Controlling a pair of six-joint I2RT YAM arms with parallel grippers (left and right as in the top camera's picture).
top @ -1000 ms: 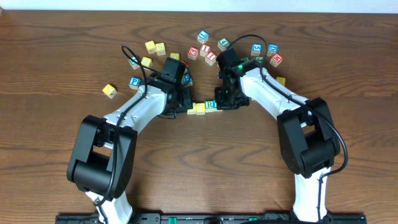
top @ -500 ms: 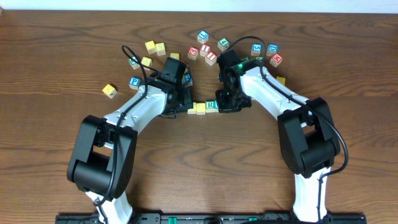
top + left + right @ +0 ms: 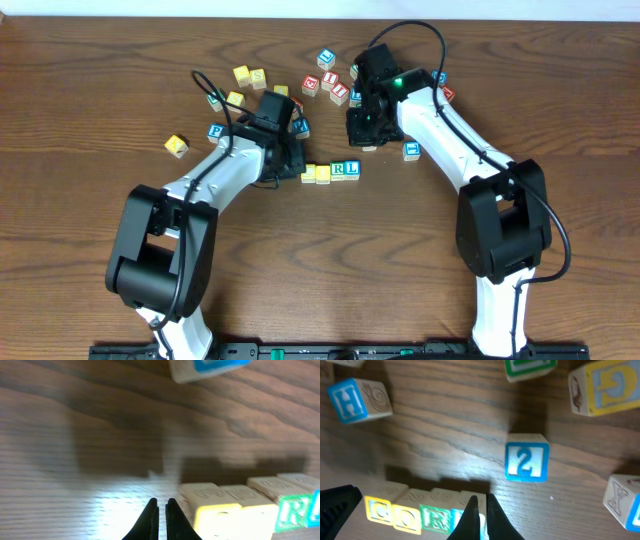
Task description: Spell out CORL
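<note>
Four blocks stand in a row on the table: yellow C, yellow O, green R and blue L. In the right wrist view they read C, O, R, and the L is partly hidden by my fingers. My right gripper is shut and empty, raised above and behind the row's right end. My left gripper is shut and empty, just left of the yellow C block, low over the table.
Loose letter blocks lie behind the row: a blue "2" block, a blue H block, a yellow G block, an X block. Several more blocks are scattered at the back, and one yellow block lies at the left.
My right gripper has come away from the blue L block at the row's right end and has risen and moved back. The left arm has hardly moved.
</note>
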